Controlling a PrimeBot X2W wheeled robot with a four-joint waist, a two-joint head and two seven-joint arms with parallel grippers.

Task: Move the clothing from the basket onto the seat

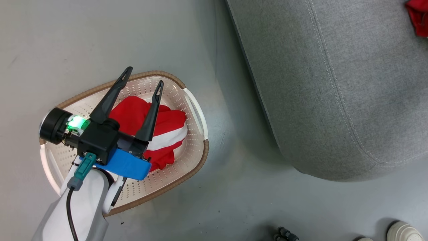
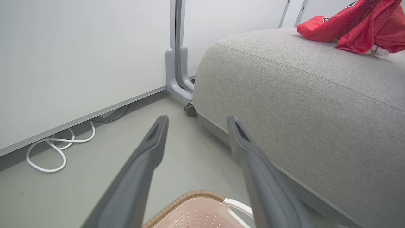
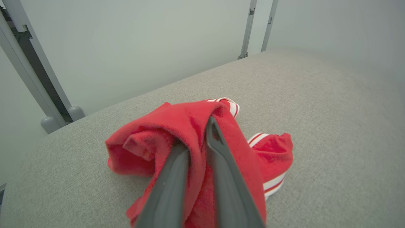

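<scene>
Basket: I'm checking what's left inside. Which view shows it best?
Head view: the basket is seen from above, a red garment inside, the left gripper over it. Left wrist view catches part of its rim and handle.

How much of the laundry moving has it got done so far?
Halfway, roughly. Done: one red garment lies on the seat. In hand: the right gripper pinches that garment, not yet released. To do: the white-banded garment lies in the basket, with the open left gripper above it.
</scene>
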